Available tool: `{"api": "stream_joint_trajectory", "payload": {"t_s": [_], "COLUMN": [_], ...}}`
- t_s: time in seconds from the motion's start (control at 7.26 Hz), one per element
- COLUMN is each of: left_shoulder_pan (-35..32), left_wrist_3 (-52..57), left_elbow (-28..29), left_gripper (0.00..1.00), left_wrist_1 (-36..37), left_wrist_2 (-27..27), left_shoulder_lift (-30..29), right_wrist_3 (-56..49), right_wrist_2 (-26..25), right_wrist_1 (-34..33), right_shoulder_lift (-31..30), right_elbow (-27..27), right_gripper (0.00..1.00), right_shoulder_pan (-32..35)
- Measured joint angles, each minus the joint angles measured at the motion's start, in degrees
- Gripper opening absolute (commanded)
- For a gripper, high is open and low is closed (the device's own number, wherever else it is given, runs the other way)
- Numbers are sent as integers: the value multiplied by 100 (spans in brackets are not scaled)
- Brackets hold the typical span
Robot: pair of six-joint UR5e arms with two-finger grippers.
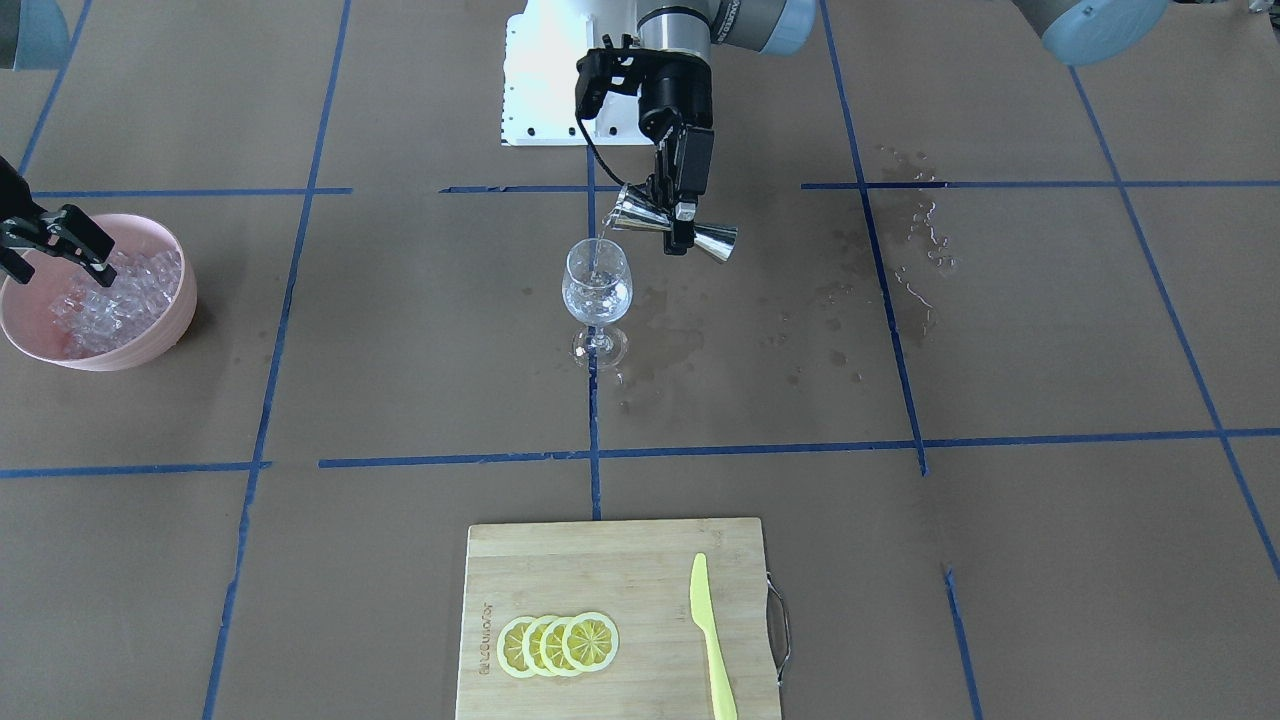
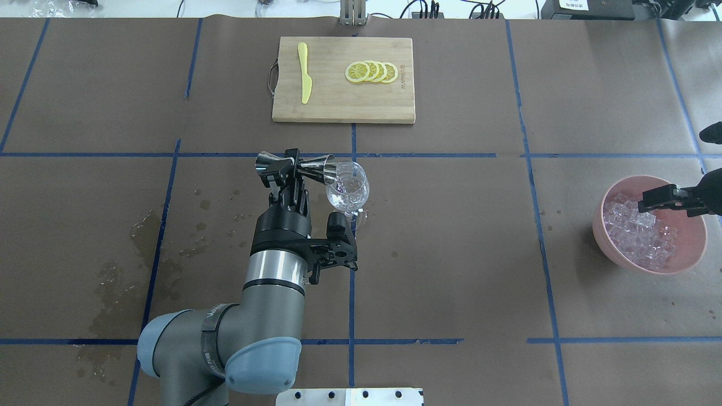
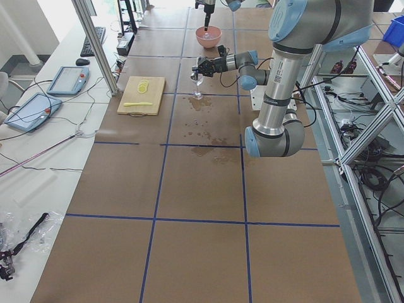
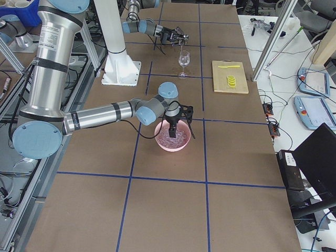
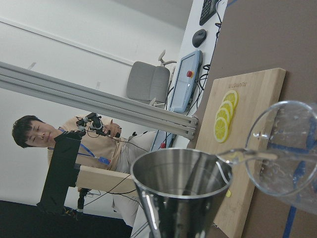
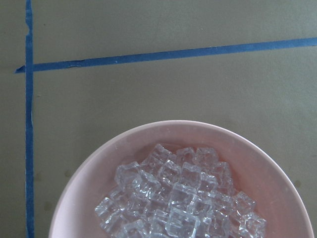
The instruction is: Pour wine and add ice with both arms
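Pouring looks to be the step in hand. At the far left of the overhead view, a wet patch [image 2: 115,276] darkens the brown paper table cover [image 2: 451,254]. Next along, the left gripper [image 2: 289,168] pinches the waist of a double-ended steel jigger [image 2: 318,168]. The jigger is tipped on its side, with its mouth at the rim of a clear stemmed wine glass [image 2: 348,192]. The wine [image 1: 597,298], clear as water, runs in a thin stream into the glass, and some has already pooled there.

The next move calls for holding the tilt until the jigger is empty, then lifting away without nudging the rim, since the slim stem would likely topple easily. Beyond the glass, well apart, a bamboo cutting board [image 2: 338,107] carries overlapping lemon slices [image 2: 372,71] and a yellow-green plastic knife [image 2: 305,73]. None of these is in the way.

At the far right, a heap of ice [image 2: 637,237] fills a pink round bowl [image 2: 665,269]. The right gripper [image 2: 646,202] hovers just above the heap. Its fingers look spread, and I can make out nothing between them. It has yet to pinch a cube, and the left arm occupies the space over the glass.
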Motion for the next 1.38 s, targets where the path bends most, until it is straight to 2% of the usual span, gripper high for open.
{"api": "stream_joint_trajectory", "payload": {"t_s": [0.41,1.38], "left_shoulder_pan": [0,-14], "left_wrist_3": [473,524], "left_elbow": [57,145], "left_gripper": [0,0], "left_wrist_1": [0,-43], "left_wrist_2": [63,76], "left_shoulder_lift": [-26,-64], "right_wrist_3": [9,192], "right_wrist_2": [0,18], "right_wrist_1": [2,165], "right_shoulder_lift": [4,4], "right_elbow": [4,0], "right_gripper": [100,100], "right_shoulder_pan": [-6,-39]}}
